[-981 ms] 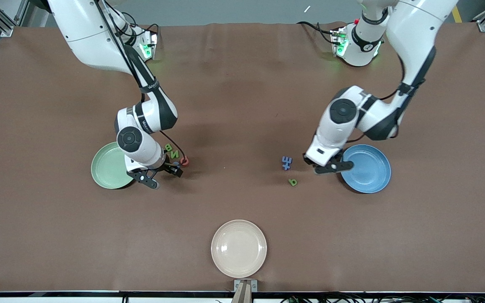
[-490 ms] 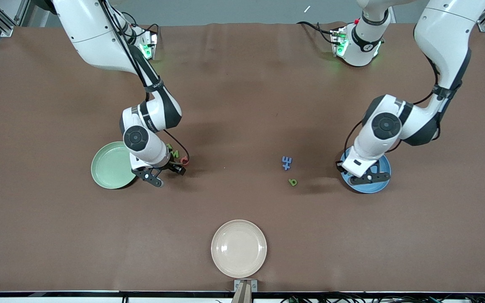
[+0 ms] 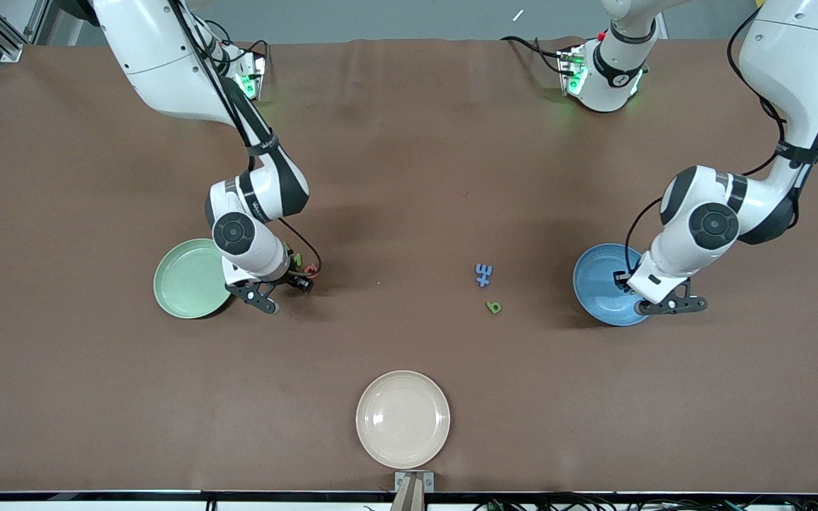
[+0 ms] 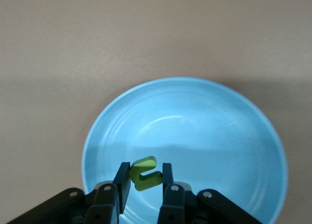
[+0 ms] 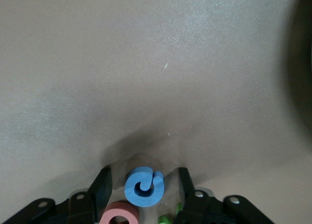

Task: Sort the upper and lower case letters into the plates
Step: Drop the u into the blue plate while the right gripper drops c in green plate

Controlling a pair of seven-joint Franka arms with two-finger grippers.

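The left gripper (image 4: 142,185) is clamped on a small green letter (image 4: 145,173) and hangs low over the blue plate (image 3: 597,284), near its middle. In the left wrist view the letter sits pinched between the fingers with the plate's bare blue floor under it, so nothing has landed there yet; I judge this one is about to be dropped.

The right gripper (image 5: 142,187) is down at the surface beside the pale green plate (image 3: 185,278), its jaws set apart on either side of a blue letter (image 5: 144,186) with a gap showing on both sides, so it is not yet gripping. A red letter (image 5: 121,215) and a bit of another green letter (image 5: 168,218) lie just beside the blue one, crowded enough that the grasp could nudge them.

The pale green plate looks empty. Between the two plates, nearer the blue one, a blue letter pair (image 3: 483,274) and a green letter on the surface (image 3: 493,306) lie loose. The cream plate (image 3: 402,419), nearest the front camera, holds nothing.

By my reckoning the sorting has barely started: no letter rests in either plate, one is held, one is being reached for, and the remaining visible ones wait on the surface. Whether each is upper or lower case I cannot make out.
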